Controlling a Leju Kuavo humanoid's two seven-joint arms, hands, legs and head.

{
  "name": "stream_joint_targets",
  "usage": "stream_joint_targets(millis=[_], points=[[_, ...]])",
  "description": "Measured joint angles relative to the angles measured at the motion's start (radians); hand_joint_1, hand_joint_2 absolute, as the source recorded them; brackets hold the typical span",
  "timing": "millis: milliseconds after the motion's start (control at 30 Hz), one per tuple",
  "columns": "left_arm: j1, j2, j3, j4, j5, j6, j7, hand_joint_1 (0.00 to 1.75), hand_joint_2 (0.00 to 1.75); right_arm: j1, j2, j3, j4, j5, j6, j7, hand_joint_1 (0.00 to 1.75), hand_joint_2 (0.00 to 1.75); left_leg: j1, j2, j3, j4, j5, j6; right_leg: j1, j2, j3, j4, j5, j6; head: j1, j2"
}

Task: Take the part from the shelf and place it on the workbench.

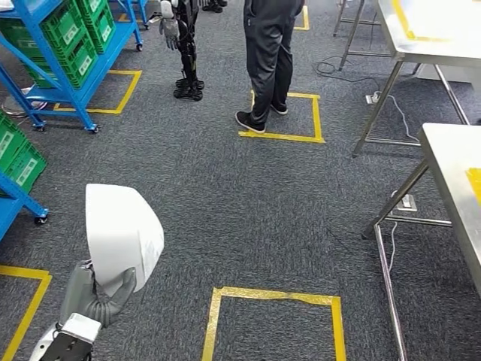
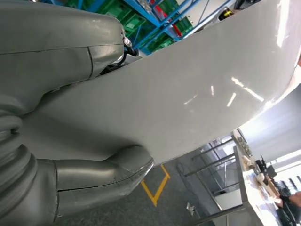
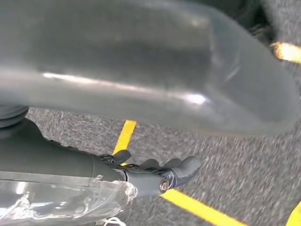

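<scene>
A: How much room was there?
B: Grey carpet floor (image 1: 227,188) lay broad between the blue shelf (image 1: 68,83) and the steel tabletop (image 1: 454,180).
A: And the part?
B: The left hand (image 1: 93,297) held the smooth white curved shell part (image 1: 122,233) low over the carpet, its fingers (image 2: 106,174) around an edge.
A: The right hand (image 3: 156,174)?
B: Its fingers were nearly straight, holding nothing.

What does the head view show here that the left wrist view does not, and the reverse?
Head view alone: a person standing by a taped floor square, and another robot near the blue shelf. Left wrist view alone: the thumb pressed under the part, seen close up. Both: the left hand holding the white part, green crates and metal workbenches.
</scene>
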Motion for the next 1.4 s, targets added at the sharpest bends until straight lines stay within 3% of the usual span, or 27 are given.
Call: stream_joint_targets(millis=[33, 133, 167, 233, 267, 300, 333, 367, 400, 467, 500, 533, 600, 633, 667, 733, 767, 833, 900, 967, 1000, 1067, 1133, 1167, 1267, 1333, 1400], points=[[0.000, -0.002, 0.001, 0.000, -0.002, -0.002, 0.000, 1.68, 1.75, 0.004, -0.001, -0.001, 0.000, 0.000, 0.001, 0.000, 0.00, 0.00, 0.001, 0.010, 0.023, -0.001, -0.018, -0.003, 0.000, -0.008, -0.003, -0.044, 0.023, -0.002, 0.001, 0.000], [0.001, -0.005, 0.006, 0.000, -0.006, -0.002, -0.001, 1.68, 1.75, 0.004, -0.002, -0.004, 0.003, 0.000, 0.005, 0.002, 0.00, 0.00, -0.006, 0.040, 0.081, -0.010, -0.076, -0.017, 0.007, -0.065, 0.004, -0.176, 0.217, -0.018, 0.004, 0.000], [0.002, -0.005, 0.009, 0.000, -0.008, -0.001, -0.002, 1.68, 1.75, 0.001, -0.001, -0.004, 0.004, 0.000, 0.004, 0.005, 0.00, 0.00, -0.010, 0.048, 0.096, -0.018, -0.085, -0.024, 0.008, -0.070, 0.005, -0.191, 0.256, -0.025, 0.003, 0.000], [-0.002, -0.006, 0.016, 0.000, -0.012, 0.005, -0.003, 1.68, 1.75, -0.004, 0.003, -0.004, 0.004, 0.001, -0.006, 0.025, 0.00, 0.00, -0.009, 0.054, 0.099, 0.000, -0.066, -0.037, 0.006, -0.042, 0.018, -0.196, 0.249, -0.038, -0.003, 0.000], [-0.007, -0.006, 0.019, 0.000, -0.014, 0.008, -0.004, 1.68, 1.75, -0.007, 0.005, -0.004, 0.004, 0.002, -0.014, 0.037, 0.00, 0.00, -0.007, 0.043, 0.082, 0.043, -0.042, -0.041, 0.004, -0.029, 0.030, -0.203, 0.242, -0.044, -0.004, 0.000], [-0.012, -0.007, 0.022, 0.000, -0.017, 0.010, -0.005, 1.68, 1.75, -0.010, 0.008, -0.005, 0.004, 0.002, -0.021, 0.048, 0.00, 0.00, -0.006, 0.027, 0.045, 0.107, -0.023, -0.043, 0.004, -0.017, 0.044, -0.209, 0.233, -0.051, -0.004, 0.000], [-0.015, -0.008, 0.025, 0.001, -0.019, 0.011, -0.007, 1.68, 1.75, -0.015, 0.011, -0.005, 0.004, 0.003, -0.025, 0.054, 0.00, 0.00, -0.005, 0.008, -0.003, 0.177, -0.023, -0.043, 0.003, -0.004, 0.059, -0.214, 0.226, -0.057, -0.006, 0.000], [-0.017, -0.008, 0.029, 0.002, -0.022, 0.012, -0.008, 1.68, 1.75, -0.020, 0.015, -0.005, 0.004, 0.004, -0.027, 0.058, 0.00, 0.00, -0.006, -0.009, -0.056, 0.237, -0.046, -0.042, 0.004, 0.010, 0.072, -0.219, 0.218, -0.062, -0.006, 0.000], [-0.017, -0.009, 0.032, 0.003, -0.026, 0.012, -0.010, 1.68, 1.75, -0.025, 0.018, -0.005, 0.004, 0.004, -0.027, 0.059, 0.00, 0.00, -0.006, -0.018, -0.105, 0.278, -0.091, -0.040, 0.004, 0.025, 0.084, -0.222, 0.211, -0.065, -0.008, 0.000], [-0.017, -0.011, 0.038, 0.005, -0.035, 0.014, -0.012, 1.68, 1.75, -0.029, 0.022, -0.005, 0.004, 0.004, -0.026, 0.059, 0.00, 0.00, -0.007, -0.025, -0.174, 0.296, -0.175, -0.035, 0.005, 0.057, 0.111, -0.224, 0.193, -0.067, -0.010, 0.000], [-0.017, -0.011, 0.040, 0.006, -0.040, 0.016, -0.012, 1.68, 1.75, -0.029, 0.023, -0.005, 0.004, 0.003, -0.025, 0.058, 0.00, 0.00, -0.008, -0.027, -0.193, 0.277, -0.178, -0.031, 0.006, 0.072, 0.126, -0.224, 0.183, -0.066, -0.011, 0.000], [-0.017, -0.012, 0.041, 0.006, -0.047, 0.019, -0.012, 1.68, 1.75, -0.028, 0.023, -0.005, 0.004, 0.003, -0.023, 0.057, 0.00, 0.00, -0.010, -0.033, -0.203, 0.241, -0.141, -0.028, 0.006, 0.085, 0.140, -0.224, 0.174, -0.065, -0.011, 0.000], [-0.016, -0.014, 0.043, 0.007, -0.058, 0.026, -0.012, 1.68, 1.75, -0.028, 0.025, -0.005, 0.004, 0.003, -0.022, 0.057, 0.00, 0.00, -0.012, -0.069, -0.209, 0.137, -0.012, -0.021, 0.006, 0.111, 0.157, -0.222, 0.160, -0.060, -0.011, 0.000], [-0.014, -0.015, 0.044, 0.007, -0.063, 0.028, -0.012, 1.68, 1.75, -0.029, 0.027, -0.005, 0.004, 0.003, -0.021, 0.057, 0.00, 0.00, -0.013, -0.088, -0.209, 0.097, 0.033, -0.018, 0.006, 0.123, 0.159, -0.221, 0.153, -0.055, -0.011, 0.000], [-0.012, -0.015, 0.044, 0.008, -0.066, 0.029, -0.011, 1.68, 1.75, -0.029, 0.028, -0.005, 0.004, 0.002, -0.021, 0.056, 0.00, 0.00, -0.014, -0.102, -0.211, 0.071, 0.057, -0.015, 0.006, 0.135, 0.158, -0.220, 0.146, -0.050, -0.012, 0.000], [-0.011, -0.017, 0.044, 0.008, -0.071, 0.030, -0.010, 1.68, 1.75, -0.025, 0.030, -0.005, 0.005, 0.002, -0.020, 0.056, 0.00, 0.00, -0.012, -0.095, -0.206, 0.059, 0.078, -0.005, 0.008, 0.158, 0.158, -0.218, 0.136, -0.038, -0.013, 0.000], [-0.012, -0.018, 0.044, 0.008, -0.073, 0.030, -0.010, 1.68, 1.75, -0.021, 0.030, -0.006, 0.005, 0.001, -0.020, 0.056, 0.00, 0.00, -0.010, -0.084, -0.200, 0.054, 0.095, 0.001, 0.011, 0.151, 0.157, -0.212, 0.128, -0.033, -0.013, 0.000], [-0.011, -0.020, 0.044, 0.008, -0.077, 0.030, -0.009, 1.68, 1.75, -0.019, 0.031, -0.006, 0.005, -0.001, -0.020, 0.055, 0.00, 0.00, -0.006, -0.057, -0.187, 0.045, 0.114, 0.009, 0.016, 0.094, 0.137, -0.156, 0.086, -0.022, -0.008, 0.000], [-0.009, -0.021, 0.044, 0.008, -0.080, 0.030, -0.006, 1.68, 1.75, -0.022, 0.031, -0.007, 0.005, -0.003, -0.019, 0.055, 0.00, 0.00, -0.008, -0.032, -0.178, 0.044, 0.106, 0.013, 0.012, 0.028, 0.081, -0.039, 0.019, -0.011, -0.004, 0.000], [-0.007, -0.021, 0.044, 0.008, -0.083, 0.030, -0.002, 1.68, 1.75, -0.023, 0.031, -0.007, 0.005, -0.005, -0.019, 0.054, 0.00, 0.00, -0.008, -0.008, -0.170, 0.044, 0.095, 0.013, 0.002, 0.007, 0.036, 0.045, -0.006, -0.001, -0.004, 0.000], [-0.007, -0.021, 0.044, 0.008, -0.084, 0.030, -0.001, 1.68, 1.75, -0.022, 0.031, -0.007, 0.005, -0.005, -0.019, 0.054, 0.00, 0.00, -0.007, 0.003, -0.164, 0.044, 0.089, 0.011, -0.003, 0.002, 0.038, 0.037, 0.010, 0.003, -0.004, 0.000], [-0.007, -0.021, 0.044, 0.009, -0.085, 0.030, 0.000, 1.68, 1.75, -0.020, 0.031, -0.008, 0.005, -0.006, -0.019, 0.054, 0.00, 0.00, -0.006, 0.022, -0.147, 0.044, 0.075, 0.006, -0.008, -0.019, 0.092, -0.076, 0.081, 0.009, -0.004, 0.000], [-0.007, -0.021, 0.044, 0.009, -0.085, 0.030, 0.000, 1.68, 1.75, -0.023, 0.031, -0.008, 0.005, -0.006, -0.018, 0.054, 0.00, 0.00, -0.010, 0.037, -0.132, 0.045, 0.061, -0.004, -0.005, -0.053, 0.148, -0.184, 0.126, 0.004, -0.004, 0.000], [-0.007, -0.021, 0.044, 0.009, -0.085, 0.030, 0.000, 1.68, 1.75, -0.025, 0.032, -0.008, 0.005, -0.007, -0.018, 0.054, 0.00, 0.00, -0.012, 0.043, -0.127, 0.045, 0.057, -0.009, -0.003, -0.062, 0.159, -0.206, 0.131, -0.001, -0.004, 0.000], [-0.008, -0.022, 0.044, 0.009, -0.086, 0.030, 0.002, 1.68, 1.75, -0.027, 0.032, -0.009, 0.004, -0.008, -0.016, 0.053, 0.00, 0.00, -0.011, 0.058, -0.118, 0.040, 0.050, -0.024, -0.001, -0.036, 0.160, -0.215, 0.129, -0.021, -0.006, 0.000], [-0.009, -0.022, 0.043, 0.009, -0.085, 0.030, 0.003, 1.68, 1.75, -0.028, 0.032, -0.011, 0.004, -0.010, -0.015, 0.052, 0.00, 0.00, -0.007, 0.027, -0.133, 0.080, 0.020, -0.034, -0.006, -0.014, 0.166, -0.223, 0.132, -0.033, -0.010, 0.000], [-0.006, -0.022, 0.042, 0.009, -0.080, 0.029, 0.006, 1.68, 1.75, -0.031, 0.032, -0.014, 0.004, -0.010, -0.015, 0.052, 0.00, 0.00, -0.005, -0.013, -0.196, 0.198, -0.036, -0.038, -0.009, 0.010, 0.169, -0.226, 0.132, -0.040, -0.016, 0.000]])
